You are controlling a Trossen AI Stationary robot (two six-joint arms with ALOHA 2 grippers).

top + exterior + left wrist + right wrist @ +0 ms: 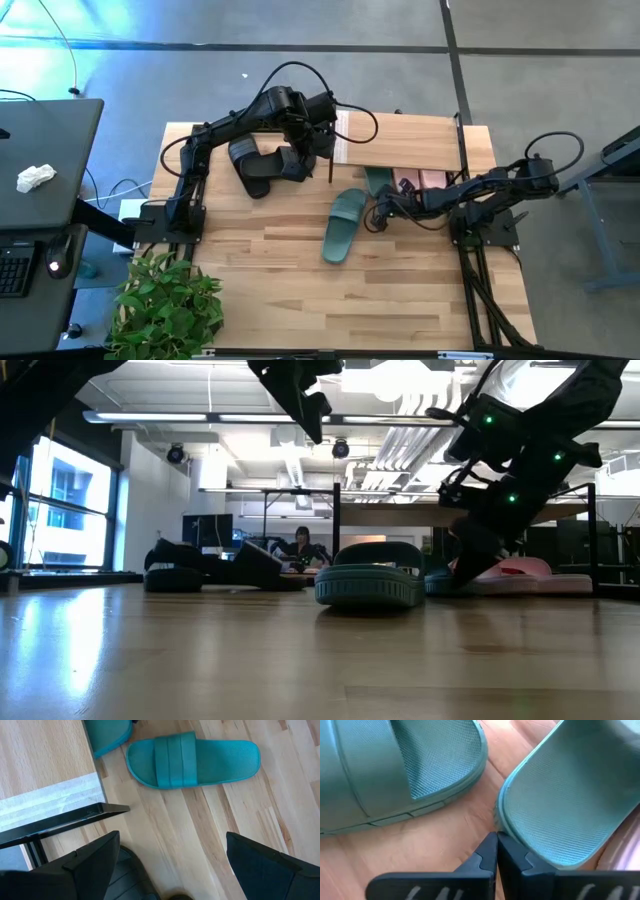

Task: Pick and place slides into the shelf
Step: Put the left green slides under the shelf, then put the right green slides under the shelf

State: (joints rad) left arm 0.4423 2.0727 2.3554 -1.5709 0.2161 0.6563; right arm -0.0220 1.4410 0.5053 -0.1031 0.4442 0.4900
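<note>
Care is needed: the clenched right gripper (496, 851) sits between the loose teal slide (345, 225) at six o'clock of the shelf (400, 140) and its mate (left gripper (170, 865) spread, empty) — nudge, then regrasp.

Wooden table (400, 290) with shelf (420, 140), scattered slides (345, 225)
</note>
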